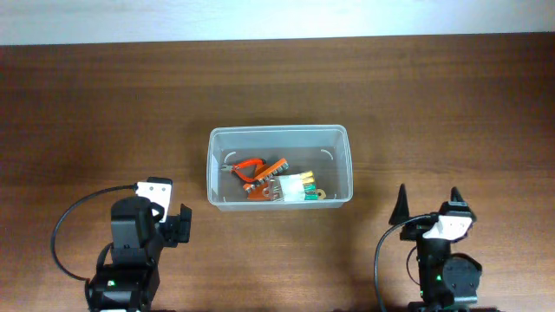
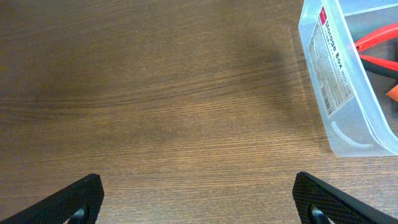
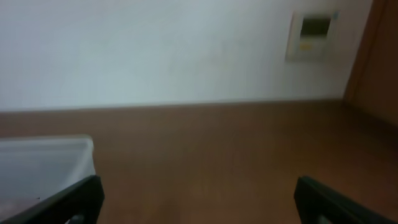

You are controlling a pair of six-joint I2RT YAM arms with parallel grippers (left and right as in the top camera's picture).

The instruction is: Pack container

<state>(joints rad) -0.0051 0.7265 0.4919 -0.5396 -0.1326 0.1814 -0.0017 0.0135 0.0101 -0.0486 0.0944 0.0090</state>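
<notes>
At the middle of the brown wooden table (image 1: pixel 87 104) sits the clear rectangular plastic container (image 1: pixel 277 130), the left gripper (image 1: pixel 169 206) and right gripper (image 1: pixel 429 206) gaping empty near it, orange-handled pliers (image 1: pixel 251 169) inside; a low reach could catch its rim and shove it.

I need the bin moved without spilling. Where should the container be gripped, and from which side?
Probably the thick rim of the container on its right short wall, from above, one finger inside, one outside. It looks too wide to span, stands upright and open-topped, and the pliers lie toward the other end.
</notes>
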